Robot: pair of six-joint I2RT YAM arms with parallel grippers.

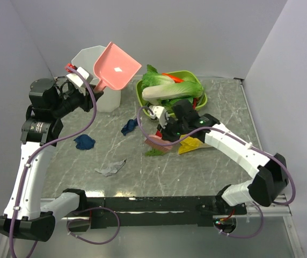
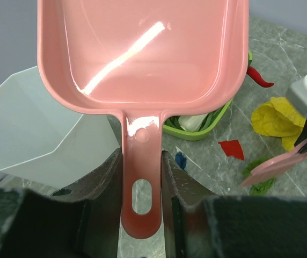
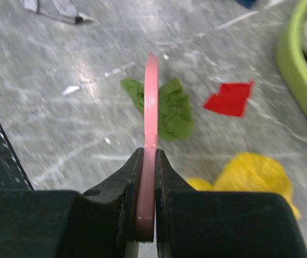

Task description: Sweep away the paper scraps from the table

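**Item 1.** Left pincer (image 2: 141, 172): pinching the handle of a pink dustpan (image 2: 143, 48), 1 finger on each side of the handle. The pan is held raised and tilted, just beside a white bin (image 1: 89, 56) at the far left of the tabletop (image 1: 143, 180).

**Item 2.** Right pincer (image 3: 147, 161): pressed together on a thin pink brush (image 3: 151, 102), seen edge-on, with its far end low over the tabletop.

**Item 3.** Paper scraps (image 1: 154, 152): 5 counted, all lying on the tabletop.
- Green scrap (image 3: 175, 110): right at the brush's tip, showing on both sides of it.
- Red scrap (image 3: 229, 99): just behind the green scrap, near the tray.
- Dark blue scrap (image 1: 84, 142): left of centre.
- 2nd dark blue scrap (image 1: 129, 127): nearer the middle, apart from the 1st.
- White-grey scrap (image 1: 110, 168): toward the near edge, well apart from the brush.

**Item 4.** Yellow crumpled piece (image 3: 255, 174): on the tabletop, just beside the right pincer.

**Item 5.** Green tray (image 1: 184, 74): far centre, holding a toy cabbage (image 1: 167, 88). A red chilli (image 2: 258, 75) lies at its rim.
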